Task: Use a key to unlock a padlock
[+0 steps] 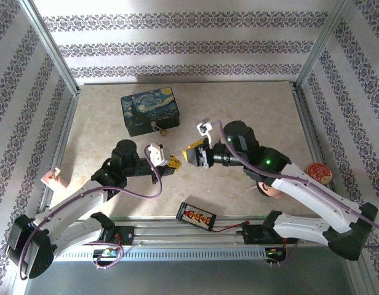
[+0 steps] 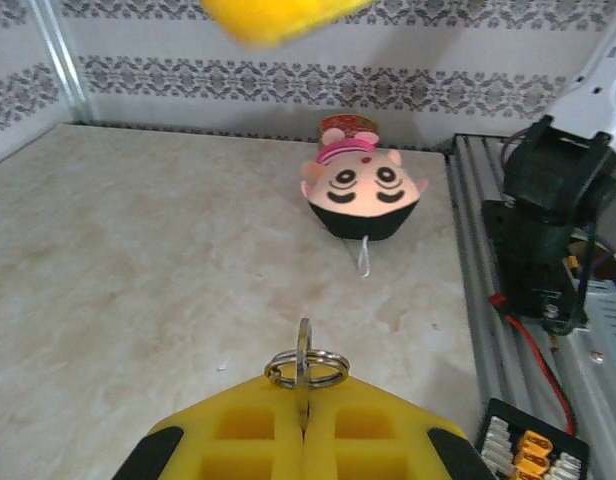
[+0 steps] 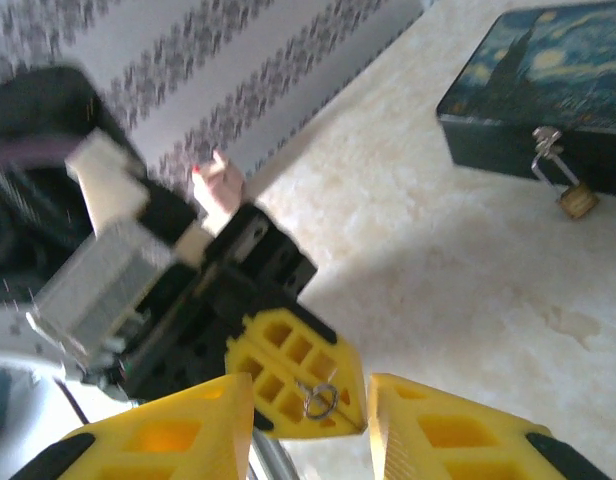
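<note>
The tiny pale key stands edge-on with its ring between the yellow fingers of my left gripper, which is shut on it. From above, my left gripper is at mid-table, tip to tip with my right gripper. My right gripper is open, its fingers still above and short of the left gripper's tip, where the key ring shows. The small brass padlock hangs from the hasp on the front of the dark blue painting box, away from both grippers. The padlock is also seen from above.
The blue box sits at the back centre. A doll head lies in front of the round gold-red tin at the right. A black strip with orange plugs lies near the front rail. A pink toy hand is at the left edge.
</note>
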{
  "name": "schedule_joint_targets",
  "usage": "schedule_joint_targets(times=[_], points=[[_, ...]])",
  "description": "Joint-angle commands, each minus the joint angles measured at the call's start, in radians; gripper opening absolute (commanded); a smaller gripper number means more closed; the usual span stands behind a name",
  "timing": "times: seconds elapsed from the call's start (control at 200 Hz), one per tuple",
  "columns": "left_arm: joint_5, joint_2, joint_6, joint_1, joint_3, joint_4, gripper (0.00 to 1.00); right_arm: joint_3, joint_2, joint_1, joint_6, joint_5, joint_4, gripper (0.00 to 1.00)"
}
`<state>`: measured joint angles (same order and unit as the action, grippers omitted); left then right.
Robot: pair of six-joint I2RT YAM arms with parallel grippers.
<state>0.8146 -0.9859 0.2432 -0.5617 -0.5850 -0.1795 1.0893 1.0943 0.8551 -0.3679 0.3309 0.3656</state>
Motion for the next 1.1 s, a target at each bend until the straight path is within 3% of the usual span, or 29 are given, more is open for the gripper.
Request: schedule_joint_targets(times=[0.0,0.45,1.094], points=[[0.089,-0.013,0.039,-0.004,-0.047,0.073,0.00,0.041,0.033,0.045,0.115,-0.003,0.088,0.34],[0.128,-0.021,0.029,-0.005,-0.056,0.090,0.00,0.087,0.114,0.074,0.162,-0.038,0.121,0.28],[0.111,-0.006,0.018,-0.004,-0.049,0.071,0.00,0.074,0.130,0.076,0.173,0.021,0.113,0.23]])
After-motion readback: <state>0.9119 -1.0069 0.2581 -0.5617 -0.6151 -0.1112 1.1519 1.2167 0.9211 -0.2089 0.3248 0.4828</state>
